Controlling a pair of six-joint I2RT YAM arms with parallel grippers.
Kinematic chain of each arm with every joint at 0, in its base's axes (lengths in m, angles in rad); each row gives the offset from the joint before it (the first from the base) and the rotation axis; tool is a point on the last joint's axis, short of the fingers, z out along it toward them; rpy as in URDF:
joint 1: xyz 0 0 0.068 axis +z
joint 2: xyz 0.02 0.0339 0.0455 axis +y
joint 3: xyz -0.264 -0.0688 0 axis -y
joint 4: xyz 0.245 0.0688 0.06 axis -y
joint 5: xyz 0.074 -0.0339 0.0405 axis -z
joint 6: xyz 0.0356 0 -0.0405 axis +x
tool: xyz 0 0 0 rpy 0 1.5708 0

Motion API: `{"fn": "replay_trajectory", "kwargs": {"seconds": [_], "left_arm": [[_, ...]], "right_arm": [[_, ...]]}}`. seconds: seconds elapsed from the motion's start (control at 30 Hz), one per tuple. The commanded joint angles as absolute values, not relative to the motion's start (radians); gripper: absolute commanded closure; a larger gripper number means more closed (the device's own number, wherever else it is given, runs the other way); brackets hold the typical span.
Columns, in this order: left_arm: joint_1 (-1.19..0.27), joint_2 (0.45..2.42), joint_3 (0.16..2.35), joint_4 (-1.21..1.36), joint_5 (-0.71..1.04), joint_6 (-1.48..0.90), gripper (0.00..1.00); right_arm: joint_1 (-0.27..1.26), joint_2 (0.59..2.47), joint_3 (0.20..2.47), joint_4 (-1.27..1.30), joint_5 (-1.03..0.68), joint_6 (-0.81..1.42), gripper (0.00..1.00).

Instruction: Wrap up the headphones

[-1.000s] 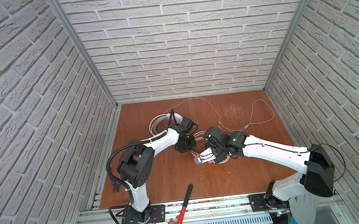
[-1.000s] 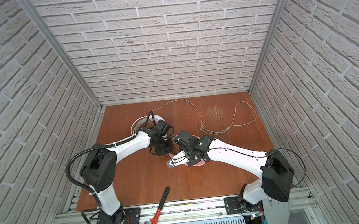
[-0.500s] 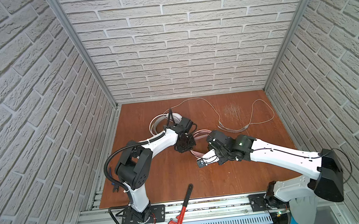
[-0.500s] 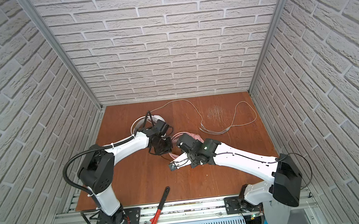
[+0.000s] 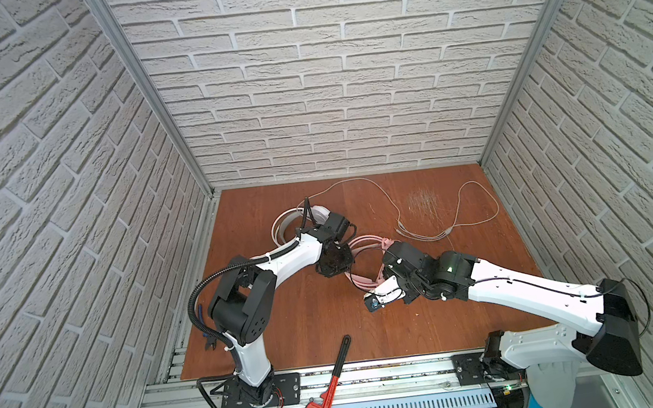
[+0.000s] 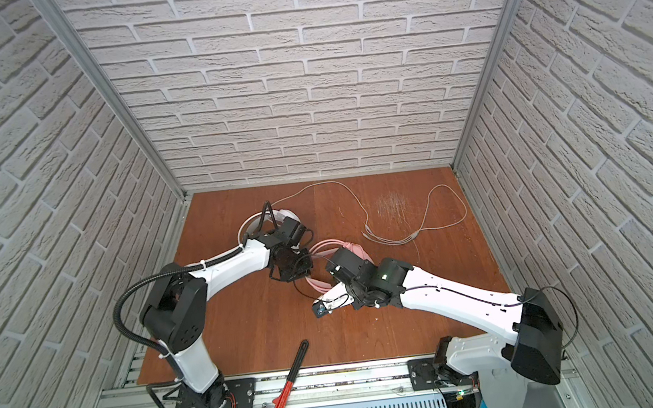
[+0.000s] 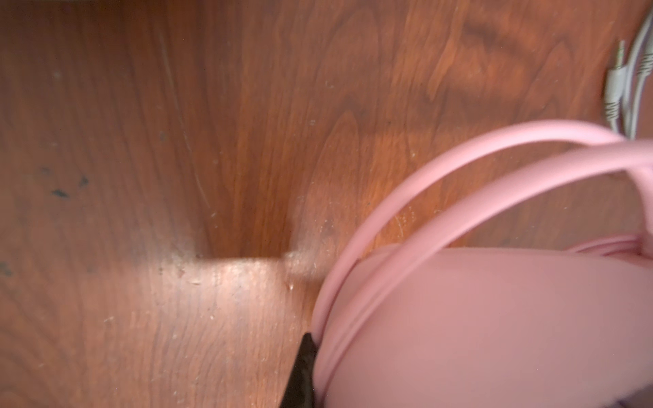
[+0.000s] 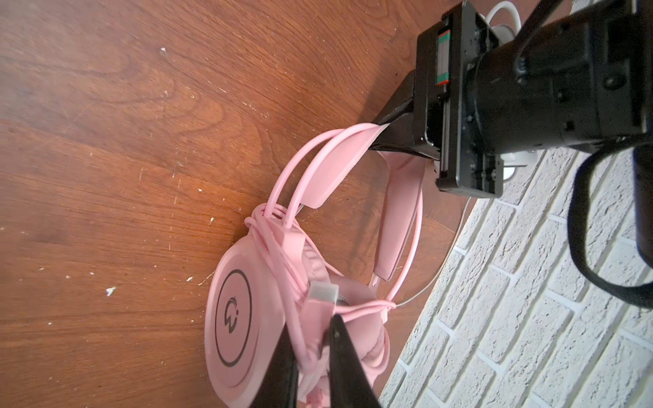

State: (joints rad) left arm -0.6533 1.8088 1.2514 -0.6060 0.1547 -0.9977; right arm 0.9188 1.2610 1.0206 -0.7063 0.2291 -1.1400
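Observation:
The pink headphones [image 5: 363, 245] [image 6: 323, 249] [image 8: 240, 311] lie mid-table between both arms, their thin cable wound in several loops around the ear cup. My left gripper [image 5: 333, 263] [image 6: 288, 266] [image 8: 392, 136] is shut on the pink headband [image 7: 494, 318]; only one black fingertip [image 7: 302, 374] shows beside it in the left wrist view. My right gripper [image 5: 387, 254] [image 8: 311, 339] is shut on the pink cable's plug [image 8: 323, 293] at the ear cup. The white headphones [image 5: 289, 222] [image 6: 249, 222] lie at the back left, partly hidden behind my left arm.
The white headphones' long cable [image 5: 445, 233] [image 6: 412, 237] loops over the back right of the table, and its plugs [image 7: 616, 81] lie near the pink headband. A red-and-black pipe wrench [image 5: 332, 380] [image 6: 285, 385] lies across the front edge. Brick walls close in three sides.
My right arm has swung its elbow to the right and turned its wrist, still gripping the pink plug. The left gripper has hardly moved on the headband.

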Motion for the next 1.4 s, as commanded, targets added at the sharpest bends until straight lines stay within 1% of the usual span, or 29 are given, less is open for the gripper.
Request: {"fn": "replay_trajectory", "kwargs": {"seconds": [0.0,0.4,0.6,1.2,1.37], "left_arm": [[-0.656,1.828,1.309,-0.620,0.070,-0.983,1.00],[-0.709,1.814,1.281,-0.650,0.026,-0.980,1.00],[-0.734,1.830,1.296,-0.659,0.022,-0.968,1.00],[-0.771,1.847,1.326,-0.695,0.023,-0.948,1.00],[-0.775,1.848,1.325,-0.696,0.026,-0.953,1.00]], "right_arm": [[0.911,1.277,1.035,-0.783,0.179,-1.109,0.95],[0.799,1.337,1.062,-0.683,0.034,-1.096,0.95],[0.769,1.384,1.081,-0.652,-0.022,-1.071,0.95],[0.701,1.516,1.101,-0.542,-0.111,-1.046,0.95],[0.698,1.557,1.106,-0.560,-0.115,-1.038,0.95]]}}
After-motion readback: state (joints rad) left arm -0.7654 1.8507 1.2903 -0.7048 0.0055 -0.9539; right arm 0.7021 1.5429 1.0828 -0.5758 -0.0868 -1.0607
